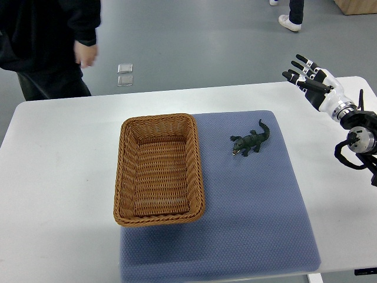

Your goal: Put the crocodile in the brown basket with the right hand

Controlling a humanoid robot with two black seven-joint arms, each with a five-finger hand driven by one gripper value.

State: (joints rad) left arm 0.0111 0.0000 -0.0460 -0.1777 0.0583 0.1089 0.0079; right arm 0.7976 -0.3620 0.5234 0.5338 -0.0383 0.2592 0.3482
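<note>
A small dark green toy crocodile point(251, 140) lies on the blue mat point(253, 200), just right of the basket. The brown wicker basket point(126, 177) stands left of centre with nothing in it, partly on the mat. My right hand point(303, 73) hovers at the upper right, above the table's far right part, fingers spread and holding nothing. It is well to the right of and beyond the crocodile. My left arm does not show.
A person in dark clothes point(50, 41) stands beyond the table's far left corner, one hand point(87, 54) hanging down. Another person's shoe point(290, 23) shows on the floor at the top. The white table point(59, 177) edges run along the far and near sides.
</note>
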